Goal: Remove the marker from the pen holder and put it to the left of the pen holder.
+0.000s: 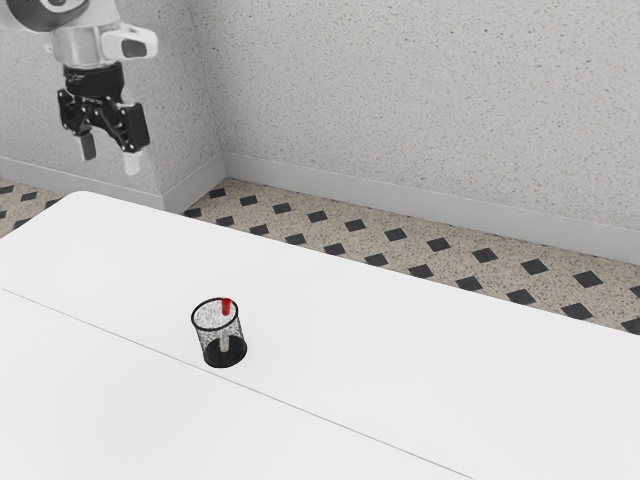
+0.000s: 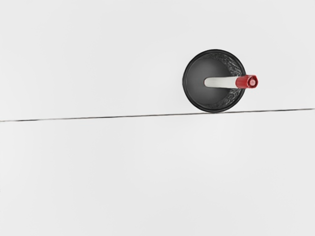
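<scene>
We've got the gripper (image 1: 110, 155) open, its two fingers standing apart with nothing between them. Clock directions here are for the exterior view, 12 at its top edge. Gripper hangs near 11 o'clock in that view, fingers pointing down, clear of the tabletop (image 1: 400, 350)

Black wire-mesh pen holder (image 1: 222, 350) is upright on the white tabletop, well apart from the gripper, out at about 5 o'clock from it. We see a thin dark seam (image 1: 330, 417) in the tabletop running just beside the holder's base, on its 7 o'clock side

Red-capped marker (image 1: 226, 307) is in the pen holder, not out on the table. Cap is up, white barrel goes down inside, and we see the cap over the rim's 1 o'clock side. Wrist view looks down into the holder: marker is tilted, barrel's low end near the middle of the black base, cap reaching out past the rim

Past the table, toward 2 o'clock, we have a speckled floor (image 1: 350, 225) with black diamond tiles, then a pale baseboard (image 1: 400, 206) and a speckled grey wall (image 1: 420, 90)
</scene>
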You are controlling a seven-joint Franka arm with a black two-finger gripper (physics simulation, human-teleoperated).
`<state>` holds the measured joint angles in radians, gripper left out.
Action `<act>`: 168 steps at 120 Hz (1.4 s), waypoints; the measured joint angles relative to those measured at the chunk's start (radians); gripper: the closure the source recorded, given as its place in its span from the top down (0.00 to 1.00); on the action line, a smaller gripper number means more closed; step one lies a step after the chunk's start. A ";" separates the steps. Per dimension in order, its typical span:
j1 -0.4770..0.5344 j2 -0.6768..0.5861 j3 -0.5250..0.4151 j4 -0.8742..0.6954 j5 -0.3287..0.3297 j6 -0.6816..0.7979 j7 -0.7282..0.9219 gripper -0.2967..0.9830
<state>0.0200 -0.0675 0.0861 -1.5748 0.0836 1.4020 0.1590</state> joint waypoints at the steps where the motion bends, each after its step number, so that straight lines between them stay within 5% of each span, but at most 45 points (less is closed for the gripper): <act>1: -0.001 0.000 0.000 -0.001 0.000 0.004 0.001 0.77; 16: -0.017 0.017 -0.001 -0.010 -0.001 0.054 0.009 0.77; 40: -0.024 0.314 -0.005 0.077 -0.023 0.142 0.013 0.77; 68: -0.049 0.365 -0.003 -0.070 -0.032 0.373 0.014 0.77; 110: -0.089 0.260 -0.002 -0.366 -0.041 0.644 -0.001 0.77; 168: -0.121 0.238 -0.002 -0.468 -0.055 0.756 -0.039 0.77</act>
<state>-0.1013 0.1709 0.0843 -2.0423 0.0288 2.1578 0.1205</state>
